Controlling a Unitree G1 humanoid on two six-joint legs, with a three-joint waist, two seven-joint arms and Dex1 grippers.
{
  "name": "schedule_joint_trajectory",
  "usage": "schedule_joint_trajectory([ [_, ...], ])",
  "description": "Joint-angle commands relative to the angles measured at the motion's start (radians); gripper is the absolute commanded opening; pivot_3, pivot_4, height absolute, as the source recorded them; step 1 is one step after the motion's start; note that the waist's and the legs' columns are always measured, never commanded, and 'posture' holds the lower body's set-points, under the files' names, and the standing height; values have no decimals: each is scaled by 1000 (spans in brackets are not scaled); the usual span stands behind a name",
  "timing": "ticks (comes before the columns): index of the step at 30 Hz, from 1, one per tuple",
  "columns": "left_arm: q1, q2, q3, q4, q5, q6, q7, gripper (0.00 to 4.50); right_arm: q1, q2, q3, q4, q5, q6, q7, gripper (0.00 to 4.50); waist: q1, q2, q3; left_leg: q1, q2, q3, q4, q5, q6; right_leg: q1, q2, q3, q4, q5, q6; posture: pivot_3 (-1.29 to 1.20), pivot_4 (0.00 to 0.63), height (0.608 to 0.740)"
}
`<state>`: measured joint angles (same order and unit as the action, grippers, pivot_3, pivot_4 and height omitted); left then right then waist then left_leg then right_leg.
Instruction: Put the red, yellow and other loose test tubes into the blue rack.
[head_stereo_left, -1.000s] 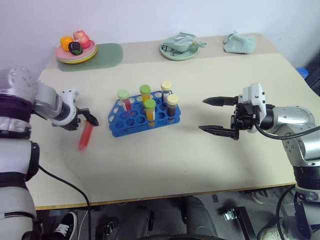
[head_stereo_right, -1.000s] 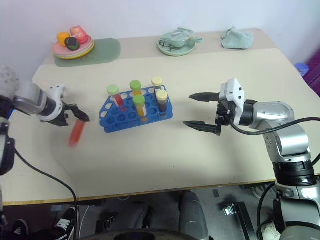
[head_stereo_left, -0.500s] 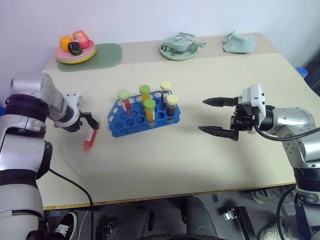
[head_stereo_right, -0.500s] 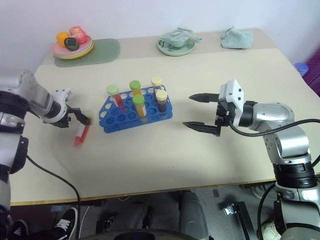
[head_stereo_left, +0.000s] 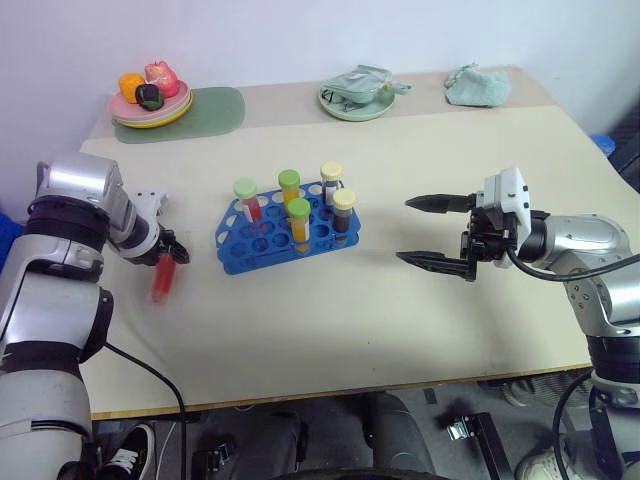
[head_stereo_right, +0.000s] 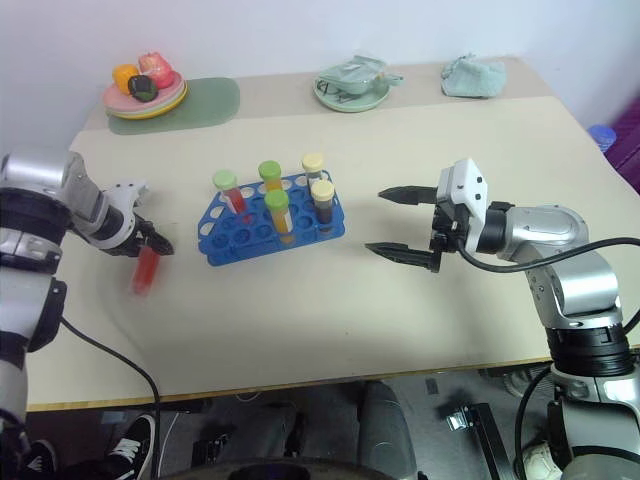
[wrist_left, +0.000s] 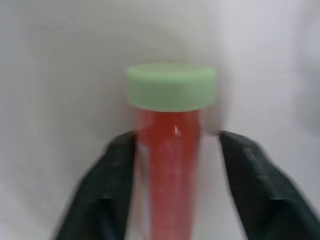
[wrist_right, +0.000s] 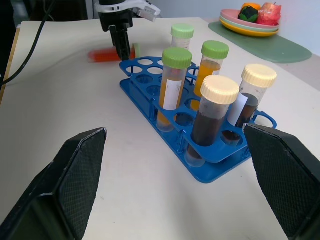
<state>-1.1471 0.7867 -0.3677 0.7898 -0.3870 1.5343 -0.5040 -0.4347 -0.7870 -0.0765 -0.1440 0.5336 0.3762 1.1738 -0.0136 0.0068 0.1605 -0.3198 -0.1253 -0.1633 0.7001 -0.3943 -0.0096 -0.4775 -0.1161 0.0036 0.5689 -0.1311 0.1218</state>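
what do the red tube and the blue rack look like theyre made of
Red test tube: seems clear plastic, since red liquid shows through; its pale green cap looks matte plastic.
Blue rack: likely moulded plastic, going by its uniform glossy blue and thin perforated plate.

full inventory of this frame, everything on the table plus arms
rack: 1, blue, table centre
tubes in rack: 5; three green-capped, two cream-capped; upright
loose tube: 1, red with green cap, lying left of the rack
plates with toy food: stack, pink and yellow, back left on a green mat
green plate: 1, holds a crumpled cloth, back centre
cloth: 1, pale green, back right
table: 1, beige
left gripper: jaws open around the loose tube
right gripper: jaws open, empty, right of the rack
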Motion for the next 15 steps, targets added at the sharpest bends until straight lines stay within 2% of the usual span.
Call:
schedule_joint_trajectory([
  [1, 9, 11, 17, -41, 28, 15, -28, 771, -14, -9, -20, -29, 6, -11, 0, 4500, 1, 0, 0, 0, 0, 0, 0, 0, 0, 0, 0, 0, 0, 0, 0, 0, 150, 740],
  [10, 74, 54, 137, -163, 53, -8, -24, 768, -12, -3, -21, -22, 0, -23, -2, 4500, 0, 0, 0, 0, 0, 0, 0, 0, 0, 0, -1, 0, 1, 0, 0, 0, 150, 740],
  [15, 186, 99, 252, -403, 75, -246, -12, 768, -11, 1, -20, -18, -5, -33, -5, 4500, 0, 0, 0, -1, 2, 0, 0, 0, 0, -1, -1, 0, 1, 0, 0, 0, 150, 740],
])
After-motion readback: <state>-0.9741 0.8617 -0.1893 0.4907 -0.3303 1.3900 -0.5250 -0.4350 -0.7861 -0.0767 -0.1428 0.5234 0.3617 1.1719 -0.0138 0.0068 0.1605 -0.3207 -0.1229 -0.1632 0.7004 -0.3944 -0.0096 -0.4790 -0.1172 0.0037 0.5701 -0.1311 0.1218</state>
